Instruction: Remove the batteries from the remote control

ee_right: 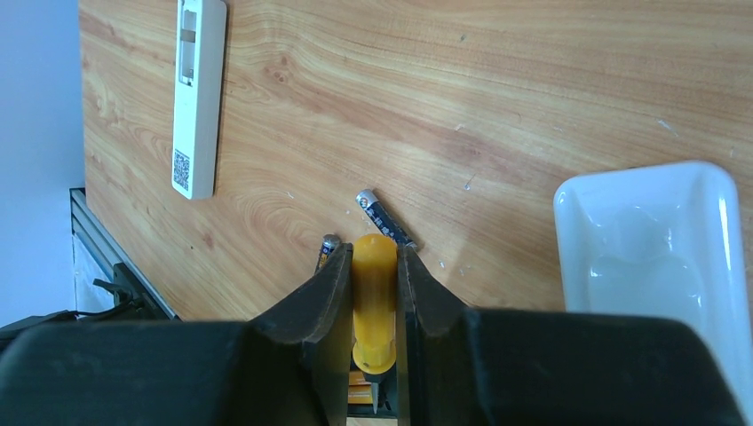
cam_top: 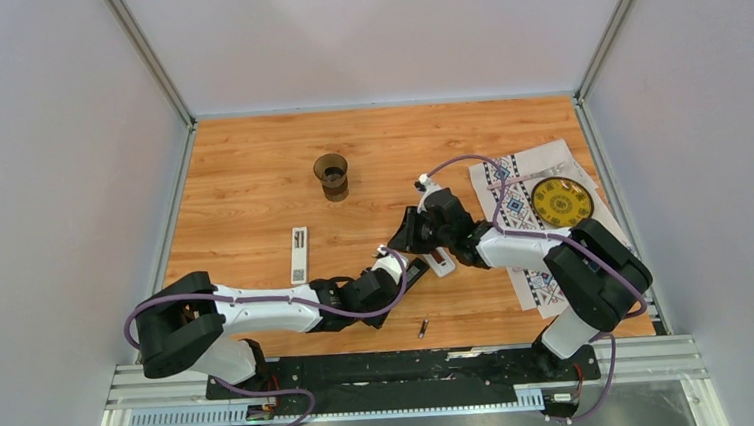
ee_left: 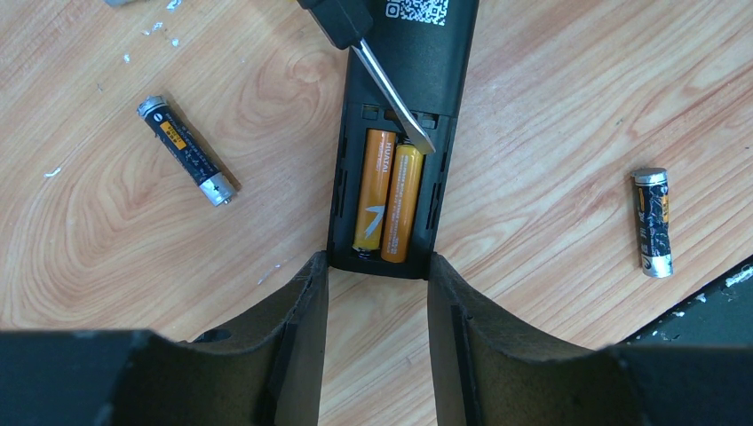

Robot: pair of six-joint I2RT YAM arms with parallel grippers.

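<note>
The left hand [ee_left: 377,264] is gripping the near end of the black remote control [ee_left: 441,78], one finger pressing on each long side. The remote is lying on the wooden bench [ee_left: 550,106] with its back facing up and its battery bay uncovered. Two orange batteries [ee_left: 375,191] are sitting side by side in the bay, parallel to the remote's length.

The right hand [ee_right: 375,252] is clamping the yellow-orange handle of a screwdriver [ee_right: 375,302] between both fingers. The flat metal blade [ee_left: 391,93] is reaching across the remote from its far end, and its tip is resting on the far end of the right-hand orange cell.

Three dark grey batteries with silvery ends are lying loose on the bench. Two are lying at an angle to the left of the remote, and the other [ee_left: 653,222] is lying to its right, well apart from it.

In the right wrist view, a white remote control [ee_right: 197,98] is lying flat further out to the left, and a white tray [ee_right: 657,257] is sitting at the right edge.
</note>
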